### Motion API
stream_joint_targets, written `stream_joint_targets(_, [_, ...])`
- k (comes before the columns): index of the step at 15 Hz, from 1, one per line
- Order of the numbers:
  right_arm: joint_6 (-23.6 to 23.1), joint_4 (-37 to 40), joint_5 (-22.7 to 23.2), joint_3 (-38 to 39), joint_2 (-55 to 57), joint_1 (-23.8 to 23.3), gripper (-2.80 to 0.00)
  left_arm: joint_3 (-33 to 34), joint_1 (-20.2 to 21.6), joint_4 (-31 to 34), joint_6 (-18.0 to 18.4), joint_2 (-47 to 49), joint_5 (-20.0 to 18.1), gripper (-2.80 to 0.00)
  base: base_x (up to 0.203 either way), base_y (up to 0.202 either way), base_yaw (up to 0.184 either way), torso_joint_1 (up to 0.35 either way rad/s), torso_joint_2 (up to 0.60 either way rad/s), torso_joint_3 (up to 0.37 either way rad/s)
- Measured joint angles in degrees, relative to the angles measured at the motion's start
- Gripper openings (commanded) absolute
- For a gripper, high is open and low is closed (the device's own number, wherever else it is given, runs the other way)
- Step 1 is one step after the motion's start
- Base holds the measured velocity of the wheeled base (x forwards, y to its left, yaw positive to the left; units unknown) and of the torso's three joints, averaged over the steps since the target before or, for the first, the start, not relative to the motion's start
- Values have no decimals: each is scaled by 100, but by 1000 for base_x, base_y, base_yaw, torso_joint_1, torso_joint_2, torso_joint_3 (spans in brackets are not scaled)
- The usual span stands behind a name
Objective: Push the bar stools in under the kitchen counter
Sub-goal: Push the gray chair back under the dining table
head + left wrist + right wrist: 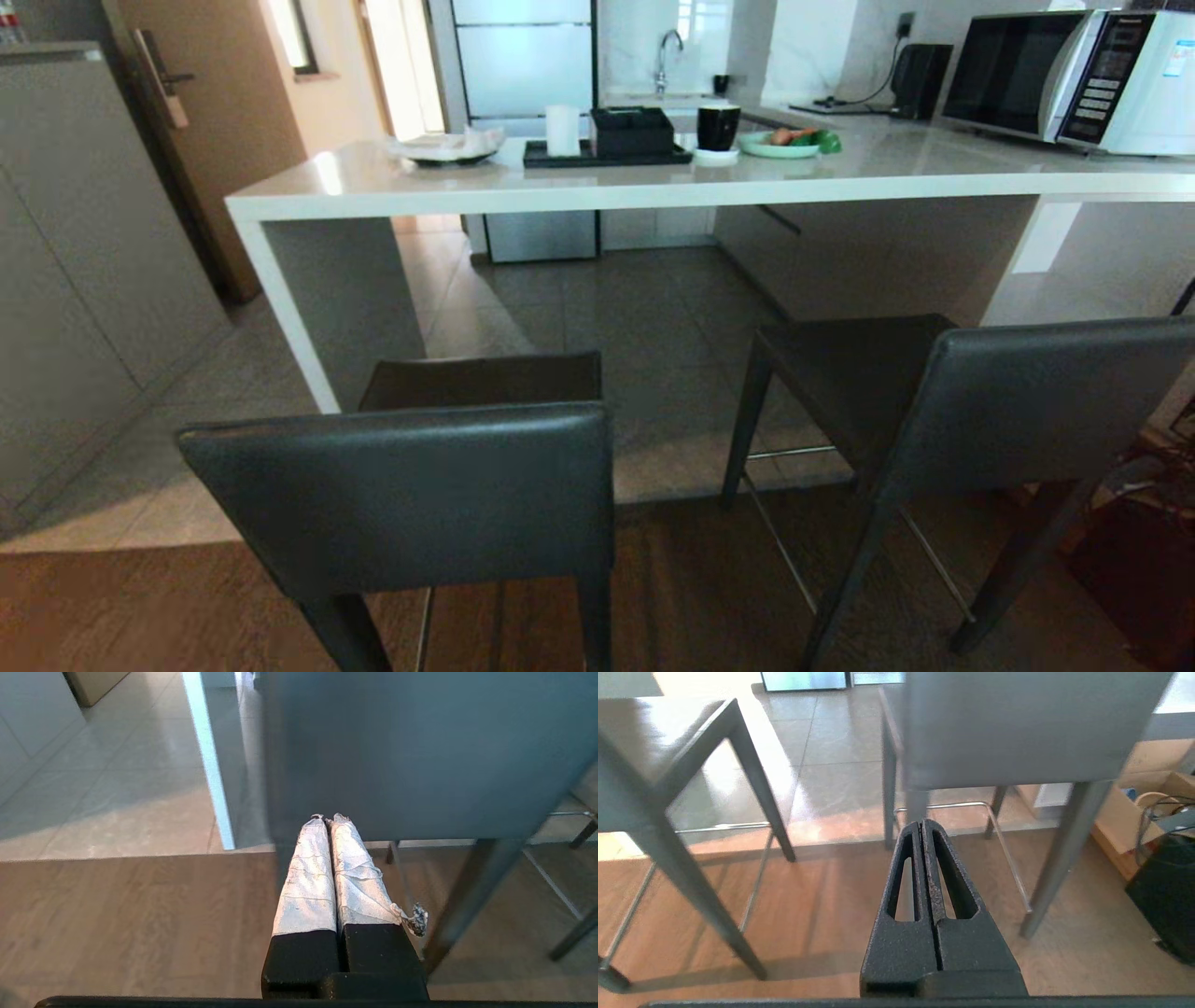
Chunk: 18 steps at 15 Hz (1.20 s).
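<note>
You had two bar stools: the left stool [411,495] just ahead of the left claw [329,819], the right stool [980,401] just ahead of the right claw [922,823]. Dark grey leather seats, low backrests, slim dark legs, thin metal footrests; both stood out from the counter [560,191]. Both claws were closed, empty. Beyond the claws, a green plate [780,147] held food and a black tray [607,157] held a black box [632,131].

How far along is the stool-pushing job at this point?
Nothing looks done: both bar stools, the left stool and the right stool, stand out from the kitchen counter. In hand: the shut left claw and the shut right claw each point at a stool's backrest. Both pushes remain.
</note>
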Motion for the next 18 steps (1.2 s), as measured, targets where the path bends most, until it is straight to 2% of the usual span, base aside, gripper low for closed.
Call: stream_joint_targets(18, [-1, 0, 0, 0, 0, 0, -280, 0, 0, 3, 0, 0, 0, -280, 0, -188, 4, 3, 3, 2])
